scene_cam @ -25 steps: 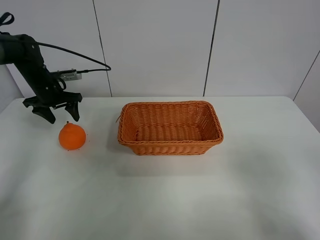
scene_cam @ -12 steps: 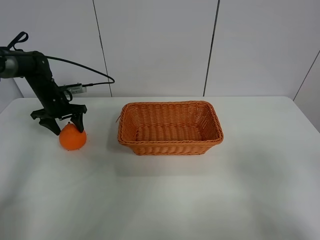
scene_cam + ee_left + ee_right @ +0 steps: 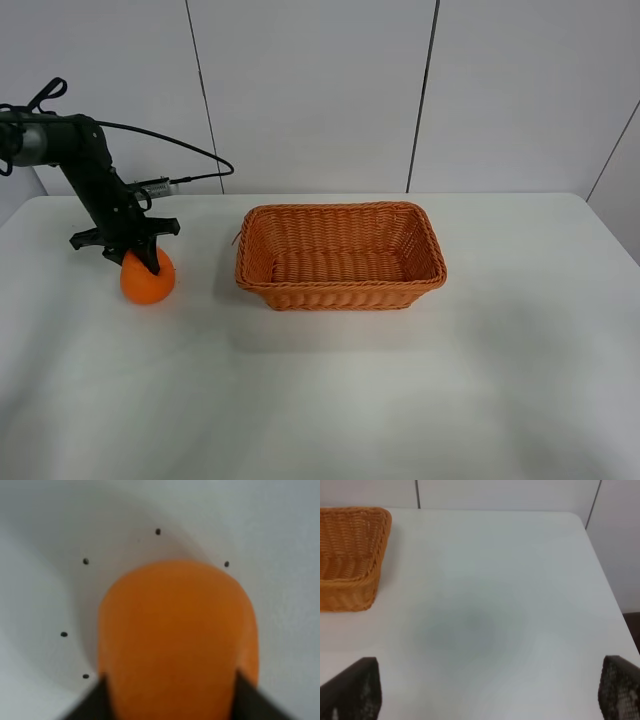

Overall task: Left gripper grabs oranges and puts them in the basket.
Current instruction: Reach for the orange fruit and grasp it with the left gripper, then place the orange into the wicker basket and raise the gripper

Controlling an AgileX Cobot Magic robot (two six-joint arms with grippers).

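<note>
The orange is seen resting on the table, well to the left of the basket and apart from it; nothing is seen inside the basket. The left gripper is set down over the top of the orange; in the left wrist view its dark fingers are seen on either flank of the fruit, right at its outline. Whether they are pressed against the skin or only stand beside it cannot be told. The right gripper is held over bare table beside the basket's end, its fingers spread wide with nothing between them.

The orange is judged to be light for these fingers, firm but slightly yielding, and not fragile, so moderate pressure should be tolerated; a hard squeeze could bruise or split the rind. Its skin is likely smooth and a little slick, and the round shape means it can be squirted out if it is pinched above or below the widest part. A hold is best taken across the middle, with the fingers on opposite sides and low enough that the bulge is caught; the knobby top should be kept clear of the pads. Rolling is to be expected if one side is touched first.
</note>
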